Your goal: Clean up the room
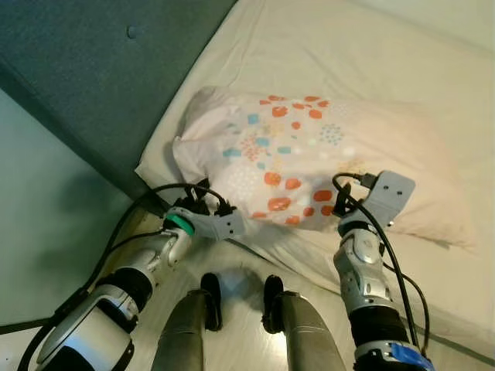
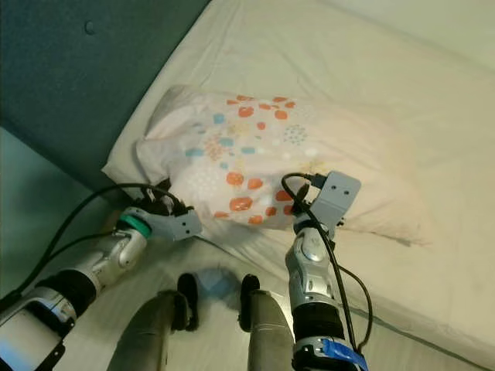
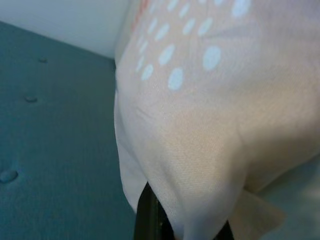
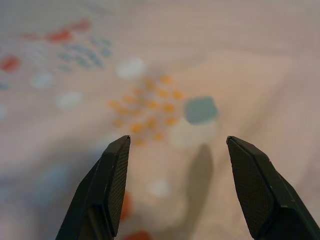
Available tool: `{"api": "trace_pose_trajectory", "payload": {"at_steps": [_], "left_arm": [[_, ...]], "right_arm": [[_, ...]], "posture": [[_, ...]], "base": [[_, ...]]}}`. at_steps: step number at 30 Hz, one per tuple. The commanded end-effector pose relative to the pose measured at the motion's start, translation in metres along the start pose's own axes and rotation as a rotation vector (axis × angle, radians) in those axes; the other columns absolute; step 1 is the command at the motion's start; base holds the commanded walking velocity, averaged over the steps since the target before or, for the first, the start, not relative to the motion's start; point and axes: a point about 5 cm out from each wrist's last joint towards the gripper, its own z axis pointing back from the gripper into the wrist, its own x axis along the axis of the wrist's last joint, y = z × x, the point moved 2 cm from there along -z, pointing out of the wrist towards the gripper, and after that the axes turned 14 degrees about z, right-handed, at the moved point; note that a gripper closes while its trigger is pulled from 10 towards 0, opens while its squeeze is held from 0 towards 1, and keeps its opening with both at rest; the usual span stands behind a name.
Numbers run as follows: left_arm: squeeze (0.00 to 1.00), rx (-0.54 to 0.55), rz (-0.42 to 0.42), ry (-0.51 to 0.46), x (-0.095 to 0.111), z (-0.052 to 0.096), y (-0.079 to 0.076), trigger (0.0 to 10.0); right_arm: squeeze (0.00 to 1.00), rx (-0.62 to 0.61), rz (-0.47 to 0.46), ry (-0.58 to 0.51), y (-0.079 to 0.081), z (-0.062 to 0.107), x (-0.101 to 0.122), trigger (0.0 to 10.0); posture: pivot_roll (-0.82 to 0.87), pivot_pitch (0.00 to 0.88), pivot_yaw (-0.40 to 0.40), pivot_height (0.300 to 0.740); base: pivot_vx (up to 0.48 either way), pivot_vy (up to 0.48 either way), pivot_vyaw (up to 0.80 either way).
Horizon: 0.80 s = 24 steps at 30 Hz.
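Left claw (image 3: 187,227) pinching pillow (image 1: 309,154) corner; right claw (image 4: 177,190) spread above fabric. Best lower right, grip edge, lift evenly over bed (image 1: 348,46).

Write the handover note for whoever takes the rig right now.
Left gripper: at the pillow corner nearest the headboard, fabric draped over its jaws; grip not confirmed.
Right gripper: jaws open, hovering just above the pillow's near edge, holding nothing.
Pillow lies askew on the bed, near the headboard.
Done: both arms positioned at the pillow.
Left: secure it and straighten it.
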Motion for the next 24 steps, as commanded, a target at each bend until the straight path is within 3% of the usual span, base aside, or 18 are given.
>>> {"api": "trace_pose_trajectory", "payload": {"at_steps": [1, 6, 7, 8, 9, 11, 13, 14, 18, 19, 22, 23, 24], "left_arm": [[0.0, -0.021, 0.041, -0.045, 0.008, 0.001, -0.002, 0.0], [0.0, -0.13, 0.168, -0.134, 0.031, -0.001, -0.004, 0.0], [0.0, -0.13, 0.168, -0.134, 0.031, -0.001, -0.004, 0.0], [0.0, -0.176, 0.254, -0.145, 0.039, -0.004, -0.001, 0.0], [0.0, -0.176, 0.254, -0.145, 0.039, -0.004, -0.001, 0.0], [0.0, -0.175, 0.326, -0.174, 0.05, -0.012, 0.012, 0.0], [0.0, -0.169, 0.349, -0.184, 0.055, -0.015, 0.018, 0.0], [0.0, -0.168, 0.379, -0.193, 0.061, -0.021, 0.026, 10.0], [0.0, -0.173, 0.408, -0.203, 0.068, -0.025, 0.034, 10.0], [0.0, -0.164, 0.431, -0.214, 0.074, -0.031, 0.043, 10.0], [0.0, -0.16, 0.447, -0.222, 0.077, -0.034, 0.048, 10.0], [0.0, -0.141, 0.502, -0.225, 0.084, -0.042, 0.062, 10.0], [0.0, -0.141, 0.502, -0.225, 0.084, -0.042, 0.062, 10.0]], "right_arm": [[0.0, 0.021, -0.028, -0.024, 0.002, 0.001, 0.008, 10.0], [0.0, 0.215, -0.143, -0.136, 0.041, 0.017, 0.047, 10.0], [0.0, 0.215, -0.143, -0.136, 0.041, 0.017, 0.047, 10.0], [0.0, 0.292, -0.182, -0.14, 0.058, 0.03, 0.051, 10.0], [0.0, 0.292, -0.182, -0.14, 0.058, 0.03, 0.051, 10.0], [0.0, 0.414, -0.214, -0.16, 0.079, 0.049, 0.053, 10.0], [0.0, 0.47, -0.223, -0.172, 0.087, 0.058, 0.054, 10.0], [0.0, 0.57, -0.243, -0.181, 0.1, 0.071, 0.055, 10.0], [0.0, 0.67, -0.267, -0.183, 0.111, 0.085, 0.056, 10.0], [0.0, 0.742, -0.264, -0.176, 0.118, 0.095, 0.052, 10.0], [0.0, 0.786, -0.259, -0.168, 0.121, 0.101, 0.05, 10.0], [0.0, 0.834, -0.222, -0.154, 0.123, 0.108, 0.04, 10.0], [0.0, 0.834, -0.222, -0.154, 0.123, 0.108, 0.04, 10.0]], "posture": [[-0.02, 0.321, 0.073, 0.74], [-0.02, 0.311, 0.072, 0.74], [-0.02, 0.311, 0.072, 0.74], [-0.02, 0.308, 0.071, 0.74], [-0.02, 0.308, 0.071, 0.74], [-0.01, 0.306, 0.07, 0.74], [-0.01, 0.306, 0.07, 0.74], [-0.01, 0.306, 0.07, 0.74], [-0.01, 0.306, 0.07, 0.74], [-0.01, 0.305, 0.07, 0.74], [-0.01, 0.305, 0.07, 0.74], [-0.01, 0.306, 0.069, 0.74], [-0.01, 0.306, 0.069, 0.74]], "base": [[0.0, 0.0, 0.0], [0.0, 0.0, 0.0], [0.0, 0.0, 0.0], [0.0, 0.0, 0.0], [0.0, 0.0, 0.0], [0.0, 0.0, 0.0], [0.0, 0.0, 0.0], [0.0, 0.0, 0.0], [0.0, 0.0, 0.0], [0.0, 0.0, 0.0], [0.0, 0.0, 0.0], [0.0, 0.0, 0.0], [0.0, 0.0, 0.0]]}}
